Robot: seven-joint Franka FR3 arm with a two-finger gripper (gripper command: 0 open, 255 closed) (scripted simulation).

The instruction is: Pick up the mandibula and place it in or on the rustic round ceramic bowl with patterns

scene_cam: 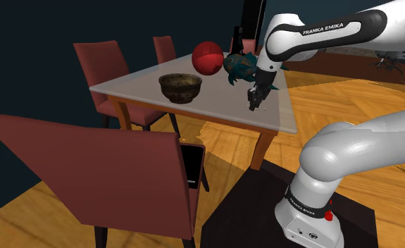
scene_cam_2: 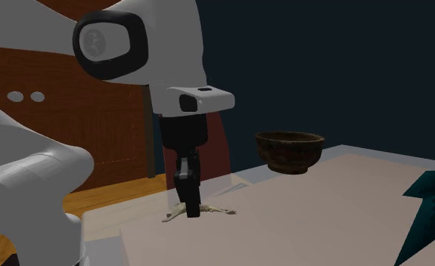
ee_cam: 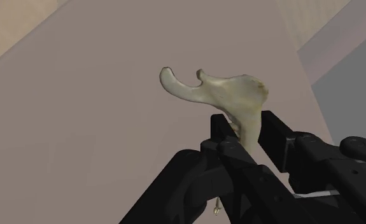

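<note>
Down near the tabletop (scene_cam: 215,106) edge, the end effector (ee_cam: 244,130) is clamped on the pale mandibula (ee_cam: 232,94), which looks not yet lifted. Next it wants raising and carrying toward nine o'clock, shoulder view, to the brown bowl (scene_cam: 180,88).

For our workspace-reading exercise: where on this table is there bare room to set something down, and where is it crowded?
Bare tabletop lies between the brown bowl and the end effector, which clasps the mandibula. Another free patch is the corner beside the bowl at the shoulder view's left. Crowded: the far side, where red ball and teal figure sit together.
</note>
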